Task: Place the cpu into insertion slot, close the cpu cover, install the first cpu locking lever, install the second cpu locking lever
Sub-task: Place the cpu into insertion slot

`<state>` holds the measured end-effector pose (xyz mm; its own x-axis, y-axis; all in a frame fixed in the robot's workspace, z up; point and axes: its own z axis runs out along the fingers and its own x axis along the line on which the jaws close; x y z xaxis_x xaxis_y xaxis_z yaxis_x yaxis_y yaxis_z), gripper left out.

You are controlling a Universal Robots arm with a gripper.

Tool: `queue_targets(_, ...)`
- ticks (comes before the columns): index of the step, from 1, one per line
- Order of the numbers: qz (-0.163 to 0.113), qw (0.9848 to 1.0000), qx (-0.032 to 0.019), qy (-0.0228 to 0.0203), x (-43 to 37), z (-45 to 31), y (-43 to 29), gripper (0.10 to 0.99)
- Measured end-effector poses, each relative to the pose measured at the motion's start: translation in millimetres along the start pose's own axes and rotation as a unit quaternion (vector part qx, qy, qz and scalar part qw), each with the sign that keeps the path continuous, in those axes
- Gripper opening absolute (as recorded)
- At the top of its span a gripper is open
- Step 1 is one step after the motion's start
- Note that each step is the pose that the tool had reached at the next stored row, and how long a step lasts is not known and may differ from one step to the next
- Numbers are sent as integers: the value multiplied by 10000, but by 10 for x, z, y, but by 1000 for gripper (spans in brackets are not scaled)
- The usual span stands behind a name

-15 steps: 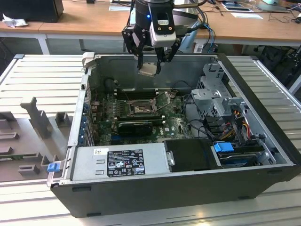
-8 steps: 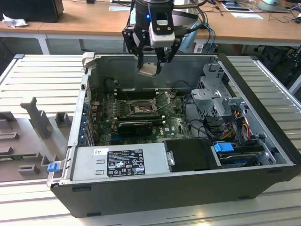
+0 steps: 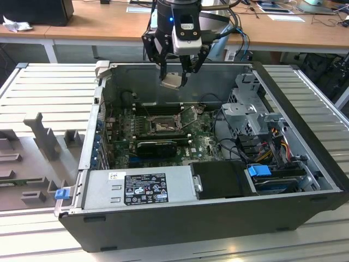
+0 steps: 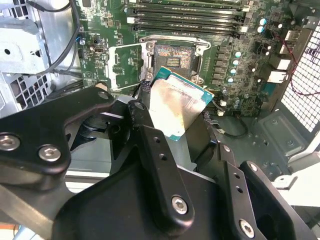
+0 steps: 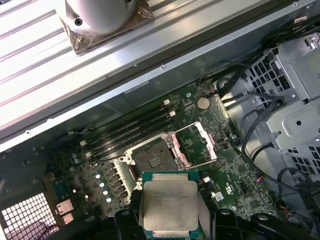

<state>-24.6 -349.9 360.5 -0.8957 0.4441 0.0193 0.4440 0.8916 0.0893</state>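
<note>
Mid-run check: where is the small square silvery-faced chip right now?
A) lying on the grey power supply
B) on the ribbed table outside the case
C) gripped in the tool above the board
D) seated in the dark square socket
C: the small square silvery-faced chip is gripped in the black tool above the green board, while the dark square socket lies bare, its thin silver cover frame swung open.

The end effector (image 3: 173, 76) is matt black, built of flat jointed bars (image 4: 150, 160) with rounded ends, pinned by silver screws (image 4: 180, 205). Above it sits a pale grey box (image 3: 185, 34) beside a small blue light (image 3: 170, 21). Black cables (image 3: 234, 23) loop off the wrist.
</note>
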Motion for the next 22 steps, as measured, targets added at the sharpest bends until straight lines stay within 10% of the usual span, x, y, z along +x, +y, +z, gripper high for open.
queue_targets(22, 492, 9988, -10, -44, -1, 29, -2, 525)
